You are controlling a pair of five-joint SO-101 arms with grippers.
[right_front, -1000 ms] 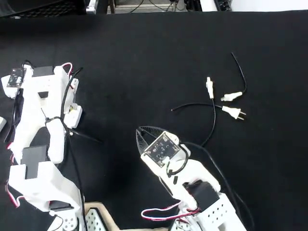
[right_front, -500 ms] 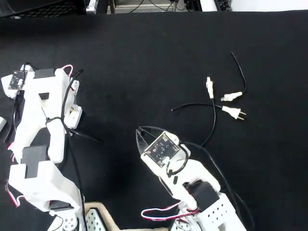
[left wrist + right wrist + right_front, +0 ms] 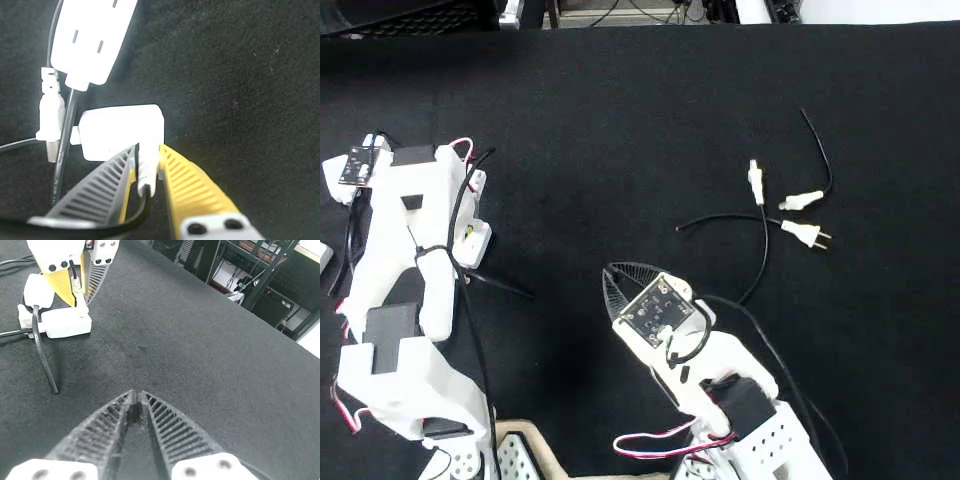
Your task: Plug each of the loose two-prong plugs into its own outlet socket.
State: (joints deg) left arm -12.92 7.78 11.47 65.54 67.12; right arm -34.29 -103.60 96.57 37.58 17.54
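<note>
My left gripper (image 3: pixel 147 162), one finger grey and one yellow, is shut on a white two-prong plug (image 3: pixel 145 172) with a black cord. The plug sits against the top of a white outlet block (image 3: pixel 122 131). A second outlet block (image 3: pixel 90 40) lies just beyond, and another white plug (image 3: pixel 50 120) lies at the first block's side. In the high view this gripper (image 3: pixel 470 238) is at the table's left. Three loose plugs (image 3: pixel 756 180) (image 3: pixel 802 200) (image 3: pixel 805 235) with black cords lie at the right. My right gripper (image 3: pixel 136 399) is shut on nothing, low at centre (image 3: pixel 610 272).
Black cloth covers the table (image 3: pixel 620 120). A black cord (image 3: pixel 760 270) runs from the loose plugs toward the right arm's base. Shelving and cables stand beyond the table's far edge (image 3: pixel 250 280). A tan object (image 3: pixel 525 450) sits at the near edge.
The left arm has lowered very slightly with the plug in its grip. The right arm and the loose plugs have not moved.
</note>
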